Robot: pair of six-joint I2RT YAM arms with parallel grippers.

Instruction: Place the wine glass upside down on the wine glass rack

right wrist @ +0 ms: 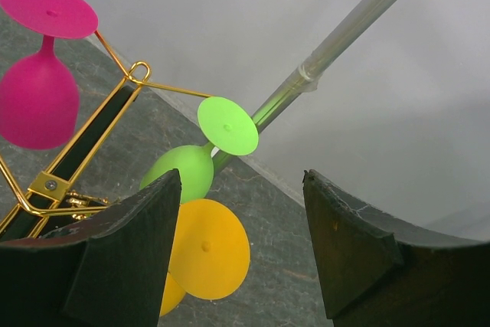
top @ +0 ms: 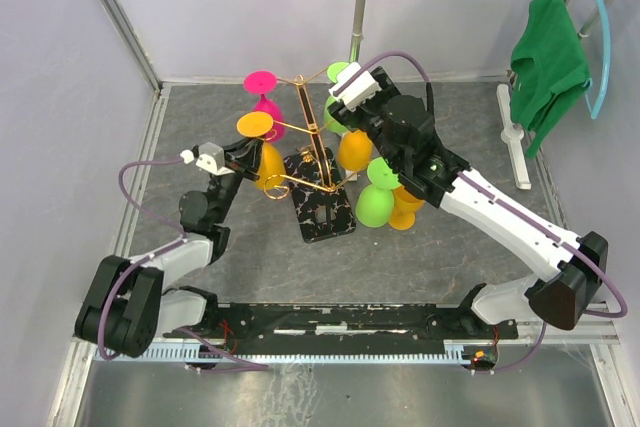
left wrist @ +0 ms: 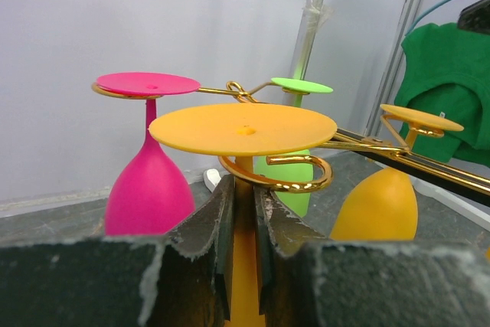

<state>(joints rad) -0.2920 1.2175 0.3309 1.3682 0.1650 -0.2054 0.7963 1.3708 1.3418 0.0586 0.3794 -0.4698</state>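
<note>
The wine glass rack [top: 312, 142] is a thin gold tree on a black marbled base [top: 322, 211] in the middle of the table. My left gripper [top: 250, 159] is shut on the stem of an upside-down orange wine glass [left wrist: 243, 129]. The glass's flat foot rests over a gold scroll arm [left wrist: 285, 182], with the stem inside the curl. My left fingers [left wrist: 217, 220] pinch the stem just below that curl. My right gripper [right wrist: 241, 220] is open and empty, raised at the right side of the rack near a hanging green glass [right wrist: 181, 174].
A pink glass [top: 263, 92], another orange one [top: 353, 150] and green ones [top: 376, 204] hang upside down on the rack. A white pole stand [top: 515, 132] with a green shirt [top: 548, 62] on a blue hanger is at the right.
</note>
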